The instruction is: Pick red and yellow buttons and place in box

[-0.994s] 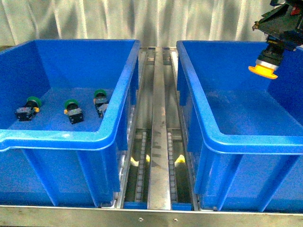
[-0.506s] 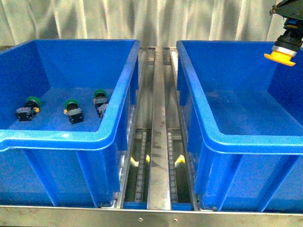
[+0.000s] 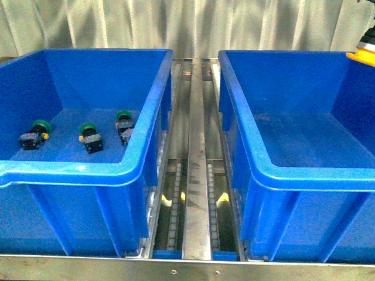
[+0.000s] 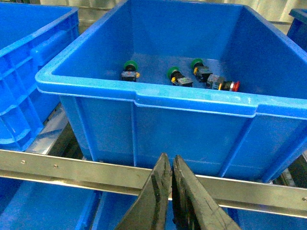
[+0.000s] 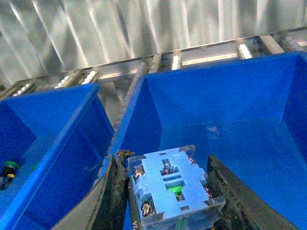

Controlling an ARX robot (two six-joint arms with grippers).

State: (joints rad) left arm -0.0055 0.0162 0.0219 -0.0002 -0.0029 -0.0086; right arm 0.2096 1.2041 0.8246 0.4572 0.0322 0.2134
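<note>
While three green-capped switches (image 3: 89, 136) crowd the left blue plastic bin (image 3: 146, 170) beside the red-capped button (image 4: 223, 85), the right pincer (image 5: 168, 201) clamps the yellow-capped button (image 3: 362, 55); the left pincer (image 4: 167, 191) is closed, empty.

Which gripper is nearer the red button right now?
Left. The left gripper sits just outside the bin holding the red button. The right gripper is over the other bin, holding the yellow button.
</note>
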